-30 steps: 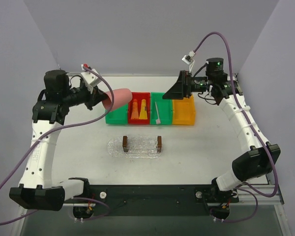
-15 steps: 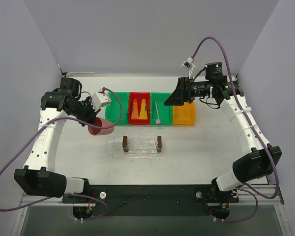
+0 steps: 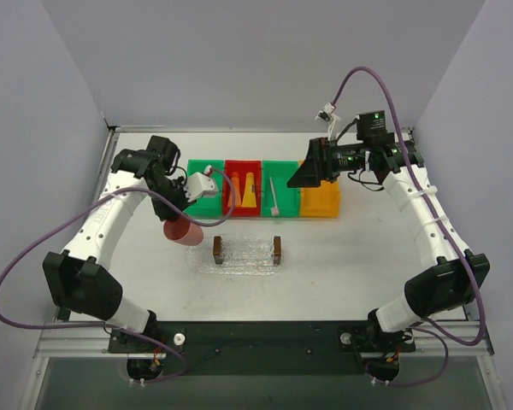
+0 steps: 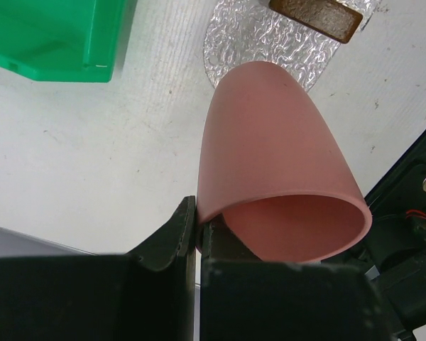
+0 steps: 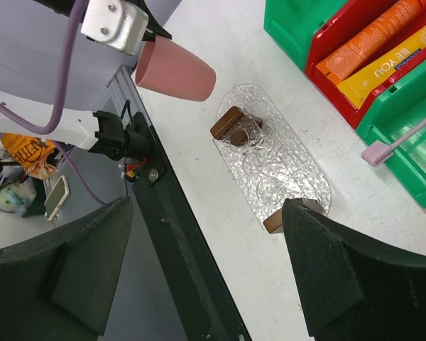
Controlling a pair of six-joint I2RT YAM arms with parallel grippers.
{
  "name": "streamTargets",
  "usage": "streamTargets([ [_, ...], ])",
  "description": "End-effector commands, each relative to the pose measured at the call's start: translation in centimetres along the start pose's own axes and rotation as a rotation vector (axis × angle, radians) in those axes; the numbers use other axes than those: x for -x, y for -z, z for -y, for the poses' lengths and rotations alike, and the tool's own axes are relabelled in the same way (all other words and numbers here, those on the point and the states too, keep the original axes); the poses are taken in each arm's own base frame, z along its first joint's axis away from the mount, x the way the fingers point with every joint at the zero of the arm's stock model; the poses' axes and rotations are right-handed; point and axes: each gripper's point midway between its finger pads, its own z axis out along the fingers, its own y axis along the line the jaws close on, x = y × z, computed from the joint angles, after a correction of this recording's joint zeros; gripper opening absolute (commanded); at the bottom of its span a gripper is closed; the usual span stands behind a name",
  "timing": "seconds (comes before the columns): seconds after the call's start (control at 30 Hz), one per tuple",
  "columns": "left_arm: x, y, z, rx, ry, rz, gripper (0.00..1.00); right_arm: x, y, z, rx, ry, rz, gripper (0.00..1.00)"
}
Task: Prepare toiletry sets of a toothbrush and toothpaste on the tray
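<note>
The clear textured tray (image 3: 246, 253) with a brown handle block at each end lies mid-table and holds nothing; it also shows in the left wrist view (image 4: 250, 42) and the right wrist view (image 5: 284, 167). Two toothpaste tubes, orange (image 3: 236, 190) (image 5: 369, 40) and yellow-orange (image 3: 250, 190) (image 5: 397, 60), lie in the red bin (image 3: 242, 207). The toothbrush (image 3: 274, 196) (image 5: 405, 136) lies in the green bin (image 3: 287, 171) beside it. My left gripper (image 3: 174, 219) (image 4: 197, 226) is shut on the rim of a pink cup (image 3: 183, 232) (image 4: 270, 149) just left of the tray. My right gripper (image 3: 301, 173) (image 5: 207, 213) is open and empty, above the bins.
A second green bin (image 3: 202, 196) (image 4: 50, 35) stands at the left end of the row and an orange bin (image 3: 320, 198) at the right end. The black front rail (image 5: 177, 234) runs along the near table edge.
My left arm has swung the pink cup from beside the left green bin down, to the tray's left end. The right gripper has hardly moved.
</note>
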Motion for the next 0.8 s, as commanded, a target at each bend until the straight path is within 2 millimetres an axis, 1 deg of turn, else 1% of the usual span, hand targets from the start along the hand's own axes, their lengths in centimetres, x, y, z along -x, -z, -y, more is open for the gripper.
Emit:
streamTargets([
  [0.0,-1.1,-0.7,1.8,-0.096,0.0,-0.103,0.0,-0.6,0.6,0.1,-0.031,0.058,-0.009,0.8],
  [0.1,-1.2,-2.0,2.2,-0.114,-0.007,-0.132,0.0,-1.3,0.8,0.9,-0.08,0.085,-0.018,0.8],
  [0.17,-1.1,-2.5,2.2,-0.119,-0.003,-0.137,0.0,-1.6,1.1,1.0,-0.1,0.098,-0.019,0.8],
  [0.27,-1.3,-3.9,2.4,-0.147,0.001,-0.176,0.0,-2.0,1.3,1.5,-0.131,0.106,-0.027,0.8],
  [0.4,-1.3,-4.9,2.3,-0.157,0.016,-0.211,0.0,-2.7,1.4,2.3,-0.169,0.113,-0.038,0.8],
  [0.5,-1.3,-5.6,1.8,-0.134,0.019,-0.238,0.0,-3.1,1.5,2.6,-0.185,0.12,-0.045,0.8],
  [0.77,-0.9,-7.1,1.2,-0.103,0.035,-0.287,0.0,-3.5,1.8,3.1,-0.204,0.12,-0.047,0.8],
])
